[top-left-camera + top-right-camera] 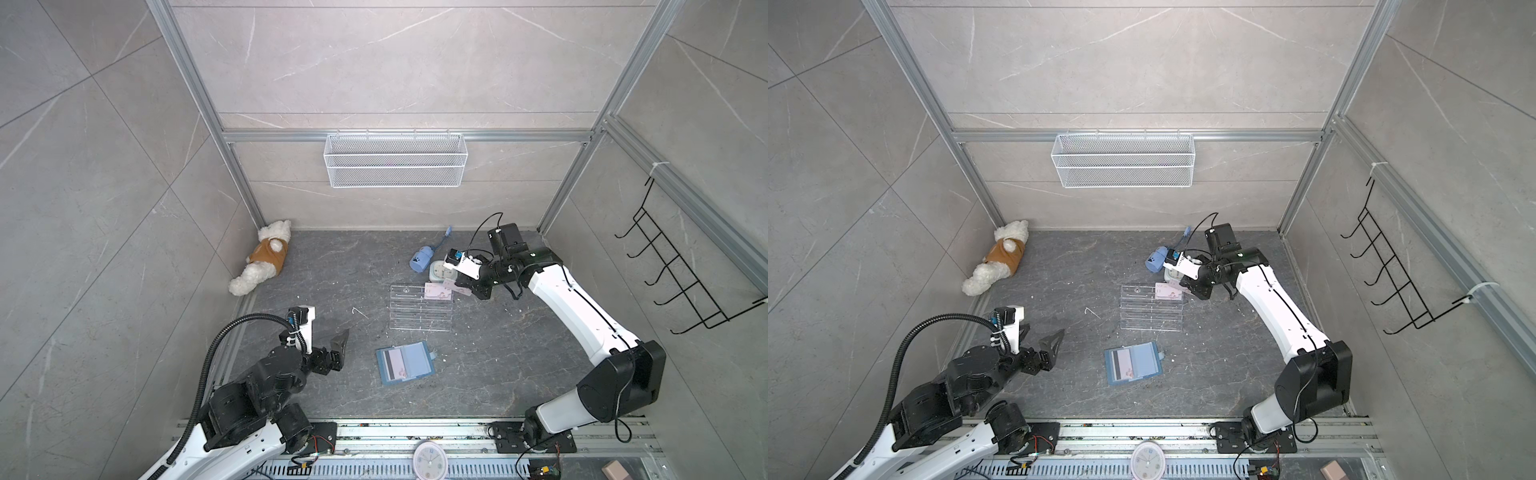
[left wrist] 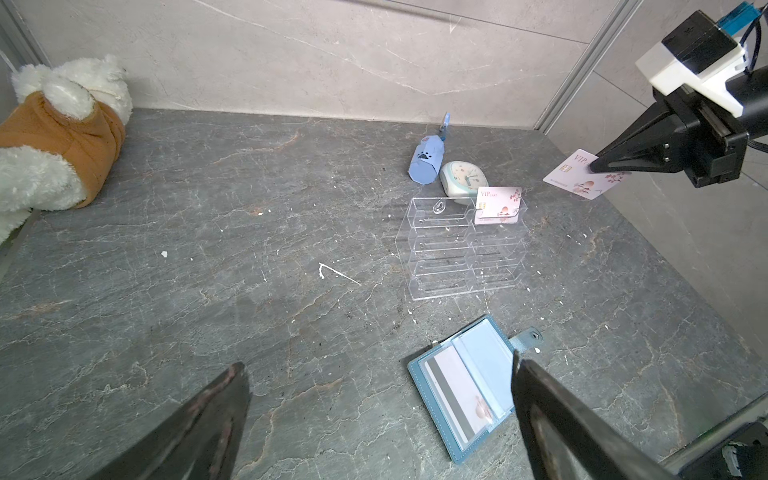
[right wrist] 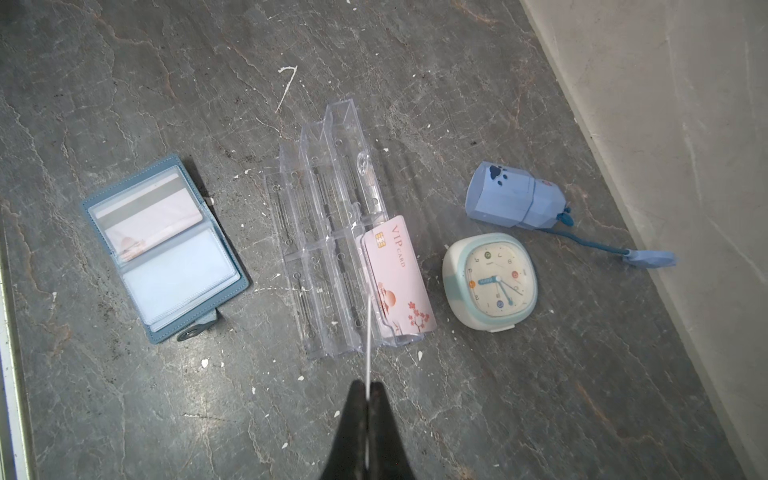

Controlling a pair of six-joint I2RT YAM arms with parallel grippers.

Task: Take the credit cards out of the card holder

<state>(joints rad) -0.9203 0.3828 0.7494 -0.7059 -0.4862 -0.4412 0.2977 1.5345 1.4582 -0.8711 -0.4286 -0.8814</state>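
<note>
The dusty-blue card holder (image 1: 415, 360) (image 2: 490, 345) (image 3: 178, 270) lies open on the dark floor, front middle. A credit card (image 2: 453, 390) (image 3: 145, 216) with a dark stripe sits in one clear sleeve. My right gripper (image 2: 594, 166) (image 3: 368, 386) is shut on another credit card (image 2: 582, 183) (image 3: 368, 340) and holds it in the air just right of the clear acrylic rack (image 1: 419, 309). A third card (image 2: 496, 203) (image 3: 399, 274) stands in the rack's back right slot. My left gripper (image 2: 377, 362) (image 1: 1040, 334) hangs wide open left of the holder, holding nothing.
A pale clock (image 3: 490, 282) and a blue pouch (image 3: 511, 199) lie behind the rack. A teddy bear (image 1: 266, 262) rests in the back left corner. A wire basket (image 1: 395, 160) hangs on the back wall, and black hooks (image 1: 681, 282) on the right wall.
</note>
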